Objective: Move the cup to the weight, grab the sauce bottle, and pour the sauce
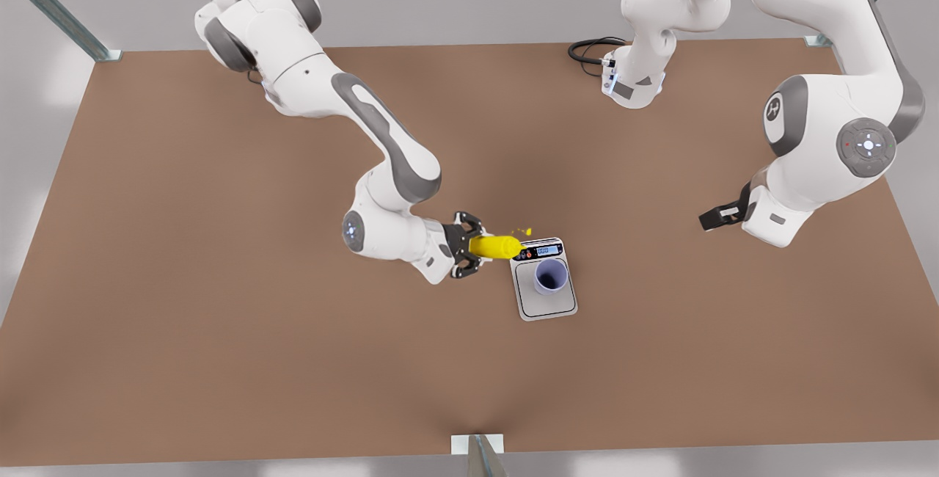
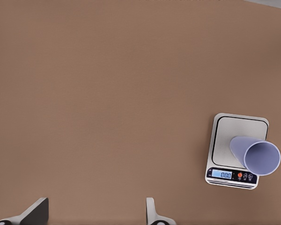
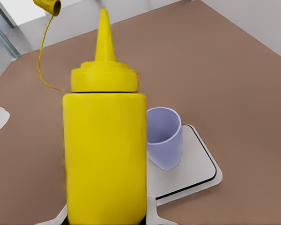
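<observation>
Two steps look done: the cup (image 1: 550, 276) stands on the weight (image 1: 546, 302) mid-bench, and the right gripper (image 1: 467, 244) clamps the sauce bottle (image 1: 496, 246) beside its display edge. Pouring looks done too, with the bottle already tipped toward the cup. The left gripper (image 2: 96, 212) waits well off toward the bench's edge, fingers spread wide and empty.

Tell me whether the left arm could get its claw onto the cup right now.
Probably yes. The left claw hangs open and empty above bare table, off to one side of the cup on the weight; nothing lies between them.
</observation>
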Controlling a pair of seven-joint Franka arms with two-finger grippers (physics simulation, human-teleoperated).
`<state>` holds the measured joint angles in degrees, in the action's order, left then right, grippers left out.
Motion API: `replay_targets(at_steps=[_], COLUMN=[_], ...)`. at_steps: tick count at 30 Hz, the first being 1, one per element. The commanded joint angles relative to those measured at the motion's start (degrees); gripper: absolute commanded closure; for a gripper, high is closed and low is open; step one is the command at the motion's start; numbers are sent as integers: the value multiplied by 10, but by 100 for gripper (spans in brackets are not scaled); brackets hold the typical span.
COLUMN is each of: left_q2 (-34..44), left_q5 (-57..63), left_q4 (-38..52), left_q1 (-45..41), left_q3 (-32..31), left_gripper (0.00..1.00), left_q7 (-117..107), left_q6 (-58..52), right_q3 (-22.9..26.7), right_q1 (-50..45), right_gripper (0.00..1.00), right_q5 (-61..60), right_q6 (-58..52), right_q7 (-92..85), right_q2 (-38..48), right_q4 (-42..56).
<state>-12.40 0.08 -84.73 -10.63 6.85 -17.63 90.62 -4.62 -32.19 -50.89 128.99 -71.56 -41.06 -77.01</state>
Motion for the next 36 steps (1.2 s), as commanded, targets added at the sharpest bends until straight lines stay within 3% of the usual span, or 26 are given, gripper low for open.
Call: replay_targets(at_steps=[1, 7, 19, 23, 29, 36], left_q2=[0, 0, 0, 0, 0, -2], left_q5=[0, 0, 0, 0, 0, 0], left_q4=[0, 0, 0, 0, 0, 0], left_q1=[0, -1, -13, -18, -20, -21], left_q3=[0, -1, -2, -2, -2, -2], left_gripper=[0, 0, 0, 0, 0, 0], left_q7=[0, -4, -5, -20, -20, -21], left_q6=[0, -4, -8, -8, -7, -6], right_q3=[1, 31, 31, 23, -158, -158], right_q1=[-2, -41, -9, 78, 309, 468], right_gripper=[51, 51, 51, 51, 51, 51], right_q5=[-4, -4, 11, 4, 5, 11], right_q6=[-5, -6, -81, -192, -215, -364], right_q7=[-2, 42, 71, 21, -154, -408], right_q2=[-2, -46, -38, -28, -5, -5], right_q4=[2, 70, 58, 41, -82, -126])
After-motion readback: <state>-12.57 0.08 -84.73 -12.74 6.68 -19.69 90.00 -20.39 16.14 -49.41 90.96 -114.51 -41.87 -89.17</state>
